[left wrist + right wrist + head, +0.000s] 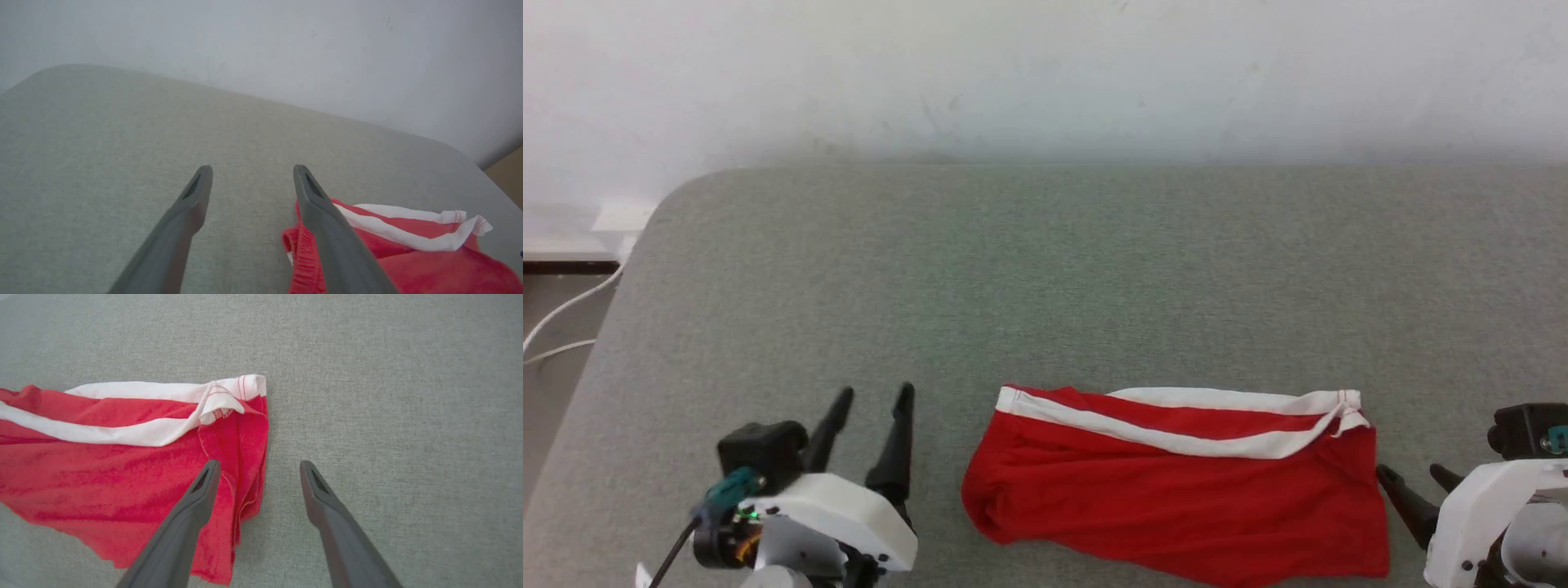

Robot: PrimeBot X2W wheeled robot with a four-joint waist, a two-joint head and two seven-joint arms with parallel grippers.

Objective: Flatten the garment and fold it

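Near the grey fabric-covered table's [1045,269] front edge, the bright red soft shorts with white bands [1176,506] lie apparently folded once but rumpled, needing smoothing; left gripper [876,392] and right gripper [1411,469] gape wide, empty.

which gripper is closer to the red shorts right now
Right. The right gripper has a fingertip at the right edge of the red shorts; the left gripper sits off their left edge, grey surface between.
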